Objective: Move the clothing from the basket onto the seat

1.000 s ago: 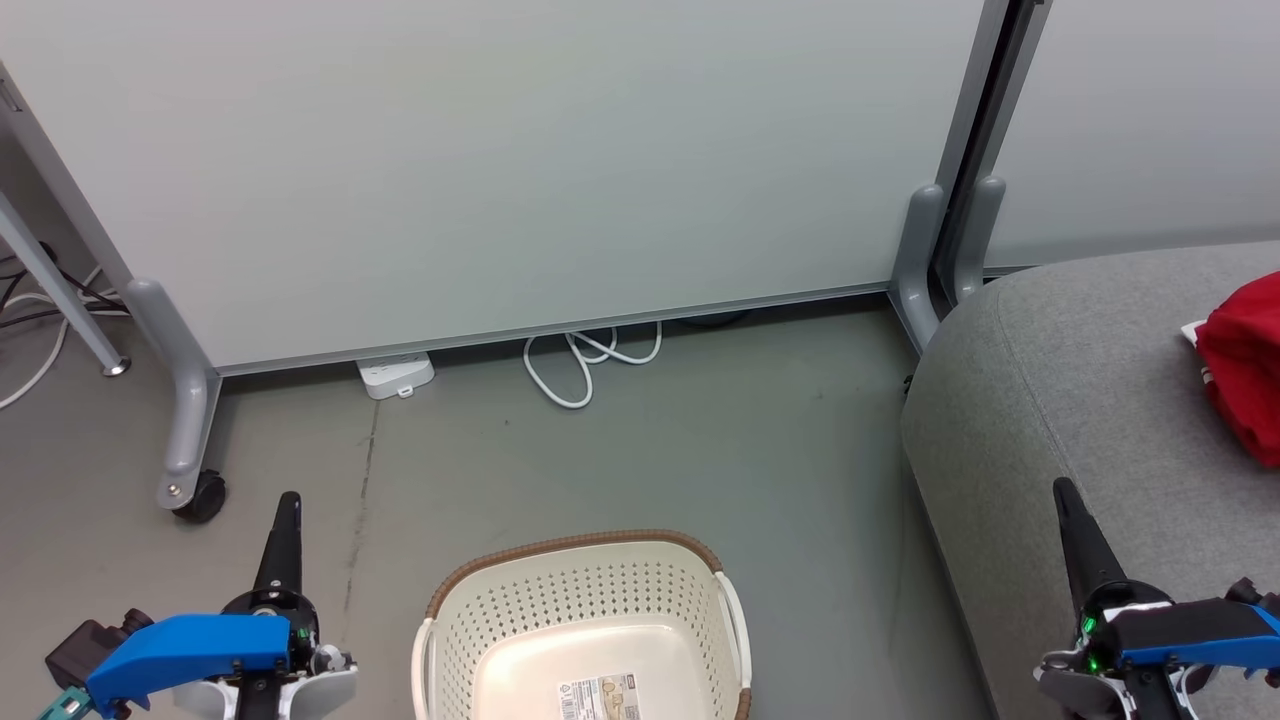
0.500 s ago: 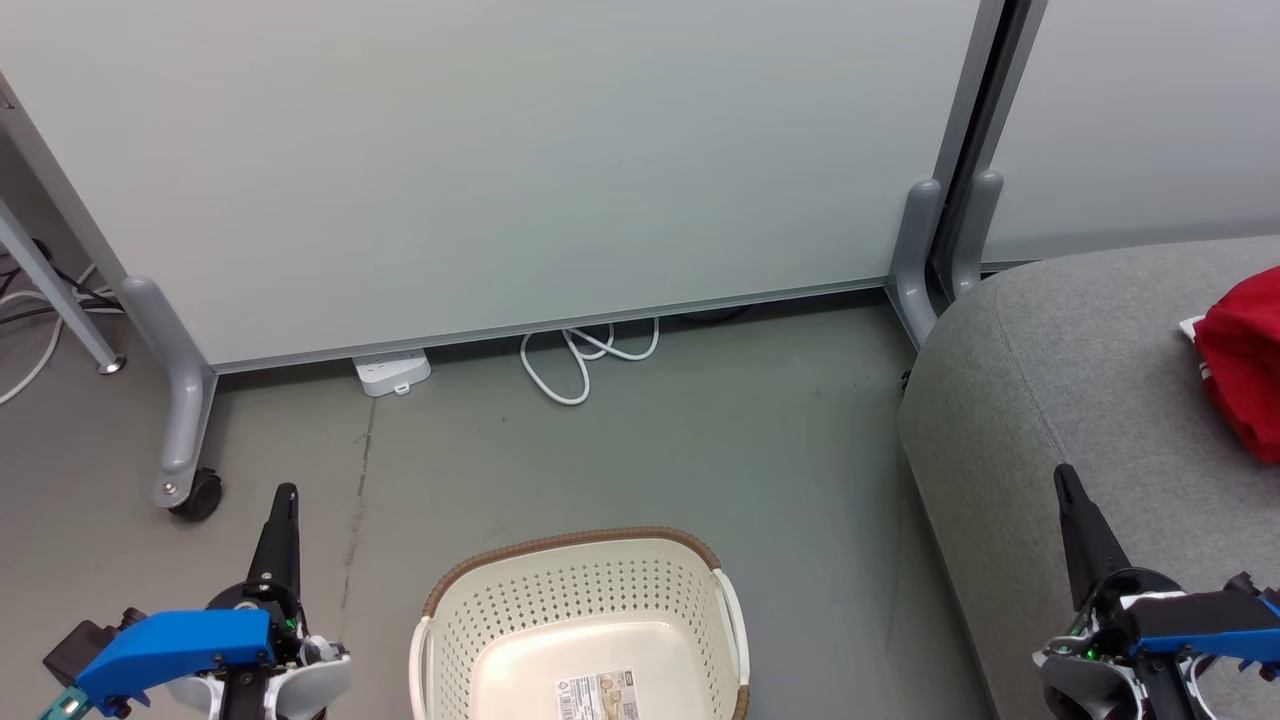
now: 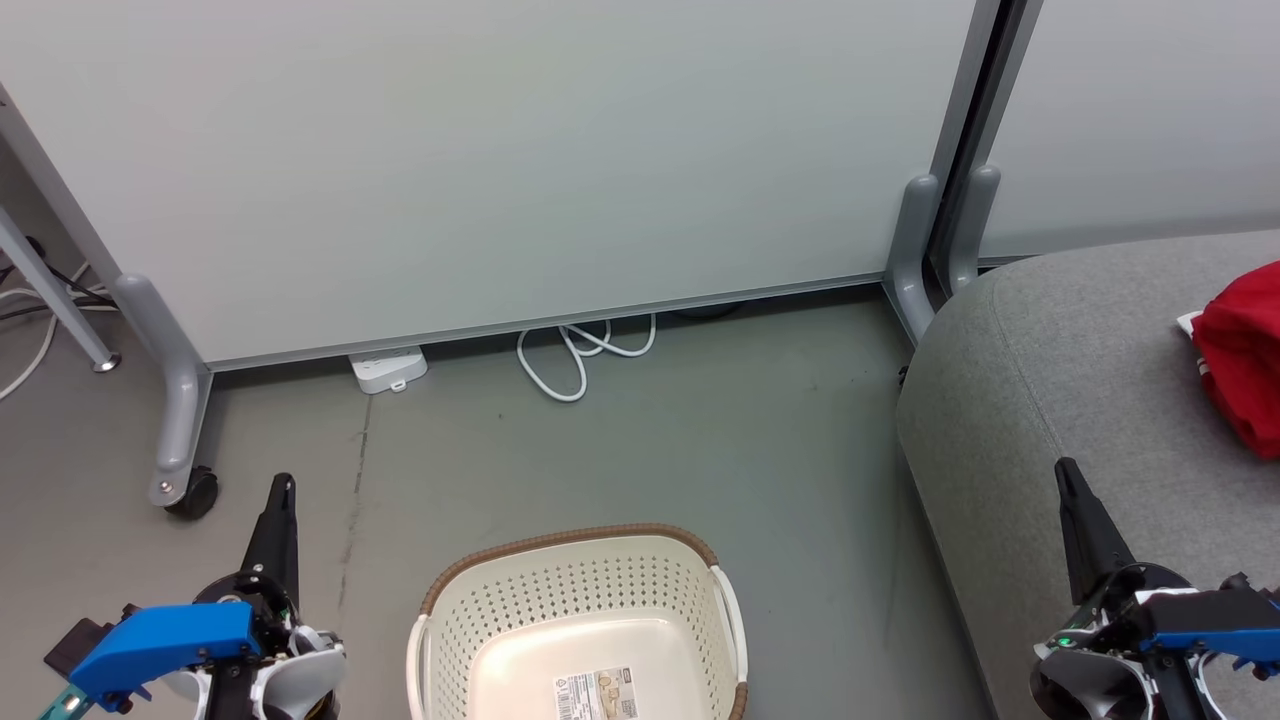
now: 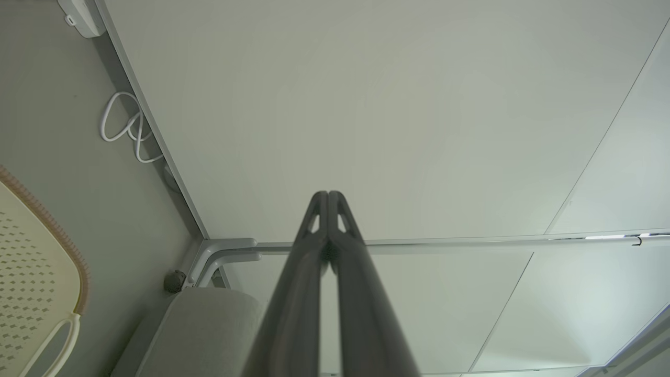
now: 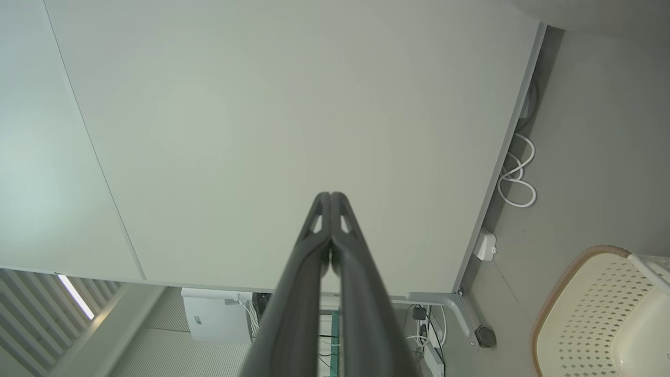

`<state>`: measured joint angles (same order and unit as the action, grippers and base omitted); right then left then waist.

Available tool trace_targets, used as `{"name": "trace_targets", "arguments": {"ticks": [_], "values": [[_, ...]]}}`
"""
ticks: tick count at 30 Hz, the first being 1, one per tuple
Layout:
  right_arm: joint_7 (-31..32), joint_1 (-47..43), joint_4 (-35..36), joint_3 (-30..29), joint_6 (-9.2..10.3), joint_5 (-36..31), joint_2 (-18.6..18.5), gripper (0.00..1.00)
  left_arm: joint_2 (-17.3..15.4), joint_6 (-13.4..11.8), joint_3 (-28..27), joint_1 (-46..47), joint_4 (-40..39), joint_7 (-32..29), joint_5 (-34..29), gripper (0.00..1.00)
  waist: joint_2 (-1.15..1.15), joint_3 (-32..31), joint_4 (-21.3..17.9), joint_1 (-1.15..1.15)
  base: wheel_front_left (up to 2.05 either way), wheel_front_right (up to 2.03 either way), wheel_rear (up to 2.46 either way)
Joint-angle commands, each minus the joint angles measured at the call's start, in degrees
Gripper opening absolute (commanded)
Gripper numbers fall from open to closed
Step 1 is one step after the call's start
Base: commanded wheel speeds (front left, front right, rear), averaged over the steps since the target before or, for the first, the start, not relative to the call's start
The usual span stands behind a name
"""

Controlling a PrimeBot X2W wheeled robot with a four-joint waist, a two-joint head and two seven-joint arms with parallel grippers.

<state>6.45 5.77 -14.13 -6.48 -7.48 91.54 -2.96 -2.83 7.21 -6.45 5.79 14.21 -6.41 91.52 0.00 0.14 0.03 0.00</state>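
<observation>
The red clothing lay bunched on the grey seat, up and to the right of the right gripper and well apart from its fingertips. That gripper's two dark fingers were pressed together along their length with nothing between them, their tips seen against the seat's fabric near its rounded corner. The cream-white laundry basket stood on the floor between the two grippers, below the level of both sets of fingertips, with a paper label lying on its bottom. The left gripper, to the left of the basket, likewise had its fingers closed tip to tip on nothing. Beyond both sets of fingertips stood a pale partition panel. At its foot, ahead of the left fingers and to their right, sat a white power strip and a looped white cable. A black caster sat just left of the left fingertips.
</observation>
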Motion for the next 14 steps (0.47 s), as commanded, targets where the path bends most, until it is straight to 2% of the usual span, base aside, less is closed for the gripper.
{"name": "trace_targets", "arguments": {"ticks": [1,14], "values": [[0.2,0.8,0.2,-0.1,-0.02,0.6,0.2,0.0,-0.1,0.5,-0.2,0.8,-0.3,-0.2,0.7,0.0,0.0,0.0,0.0,0.0,0.0,0.0,0.0],[0.3,0.8,0.2,-0.2,-0.02,0.9,0.2,0.0,-0.1,0.5,-0.2,0.7,-0.3,-0.4,0.9,0.0,0.0,0.0,0.0,0.0,0.0,0.0,0.0]]}}
